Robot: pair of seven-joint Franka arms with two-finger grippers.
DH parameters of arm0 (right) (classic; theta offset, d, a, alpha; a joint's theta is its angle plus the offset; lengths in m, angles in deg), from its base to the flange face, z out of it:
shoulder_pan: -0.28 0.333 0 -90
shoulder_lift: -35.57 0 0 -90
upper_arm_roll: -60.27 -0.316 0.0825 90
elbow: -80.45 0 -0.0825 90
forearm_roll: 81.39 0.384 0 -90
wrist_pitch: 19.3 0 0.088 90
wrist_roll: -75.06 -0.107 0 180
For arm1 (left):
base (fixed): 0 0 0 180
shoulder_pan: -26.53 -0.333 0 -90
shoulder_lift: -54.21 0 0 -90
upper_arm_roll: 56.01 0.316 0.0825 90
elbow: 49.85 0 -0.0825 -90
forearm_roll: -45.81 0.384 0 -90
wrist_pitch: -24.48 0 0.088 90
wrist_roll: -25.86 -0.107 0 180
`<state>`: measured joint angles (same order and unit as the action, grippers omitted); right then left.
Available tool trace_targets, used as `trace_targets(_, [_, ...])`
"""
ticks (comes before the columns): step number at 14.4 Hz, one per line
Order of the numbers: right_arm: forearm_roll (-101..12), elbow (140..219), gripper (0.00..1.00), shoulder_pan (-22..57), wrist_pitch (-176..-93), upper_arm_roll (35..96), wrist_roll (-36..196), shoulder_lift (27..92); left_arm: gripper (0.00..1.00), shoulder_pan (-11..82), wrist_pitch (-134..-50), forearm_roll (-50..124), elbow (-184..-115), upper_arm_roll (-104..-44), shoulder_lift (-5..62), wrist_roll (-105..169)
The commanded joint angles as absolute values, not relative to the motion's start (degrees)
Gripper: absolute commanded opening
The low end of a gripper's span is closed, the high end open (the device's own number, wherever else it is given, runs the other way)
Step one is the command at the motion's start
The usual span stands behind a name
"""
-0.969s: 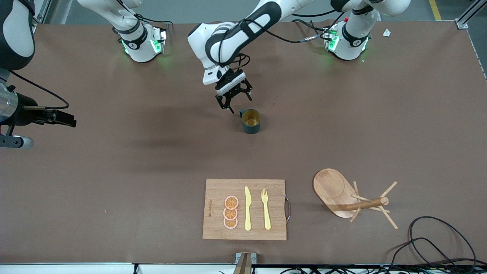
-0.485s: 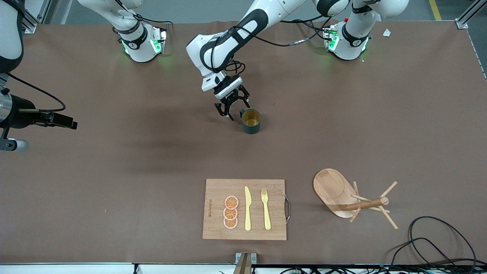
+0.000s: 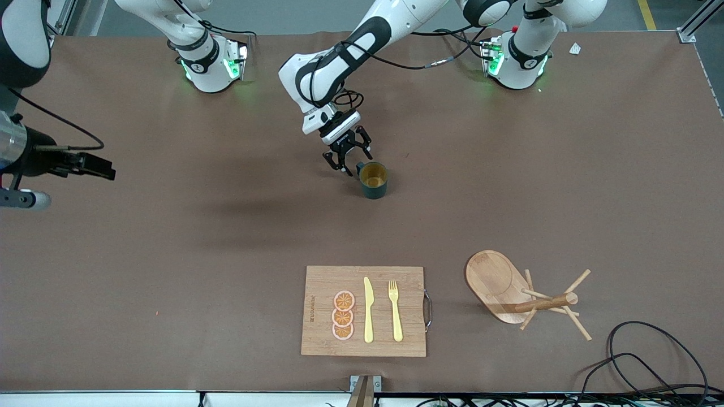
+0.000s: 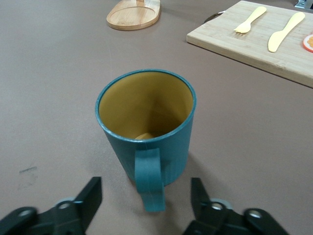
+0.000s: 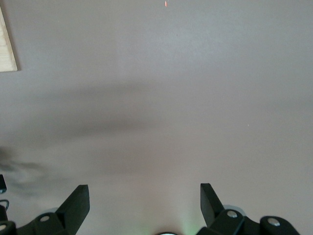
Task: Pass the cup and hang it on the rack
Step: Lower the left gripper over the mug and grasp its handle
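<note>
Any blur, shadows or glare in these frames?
Front view: soft broad arm shadows on the brown table, green base lights. Left wrist view: teal mug with yellow interior sharp, left gripper fingers slightly soft. Right wrist view: diffuse shadows, dark blur at one edge.

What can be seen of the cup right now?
The cup is a small teal-green cylinder with a yellowish-orange inside and one small side handle. It stands upright, mouth up, on the bare brown table, farther from the front camera than the cutting board. The left gripper sits low at its handle, open fingers straddling the handle without touching it.
</note>
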<state>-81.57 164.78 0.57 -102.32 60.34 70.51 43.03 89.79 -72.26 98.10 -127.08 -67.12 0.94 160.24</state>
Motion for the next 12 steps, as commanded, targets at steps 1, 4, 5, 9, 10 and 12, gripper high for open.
trace_targets(1, [-81.04,171.50,1.00,0.19,-103.07,60.10,70.13,36.11,0.53,90.52,-71.15,99.07,-125.08,-66.20,-0.02,160.42])
trace_targets(4, [-80.78,174.93,1.00,0.19,-102.45,60.10,70.13,30.93,0.34,90.43,-71.15,99.07,-125.00,-66.20,-0.02,160.42])
trace_targets(5, [-80.60,174.93,1.00,0.19,-102.36,60.01,70.05,30.30,0.25,90.43,-71.15,99.07,-125.08,-66.20,-0.02,160.16])
trace_targets(9, [-78.14,174.76,1.00,-0.25,-101.92,60.45,70.22,28.63,0.03,90.17,-71.24,99.16,-125.08,-66.20,0.33,159.63])
trace_targets(10, [-78.14,174.76,1.00,-0.34,-101.75,60.54,70.57,28.28,0.00,90.08,-71.24,99.16,-125.08,-66.20,0.68,158.93])
trace_targets(12, [-78.23,174.41,1.00,-0.69,-100.61,60.54,70.84,26.97,0.00,89.29,-70.97,98.81,-125.08,-66.03,2.26,156.30])
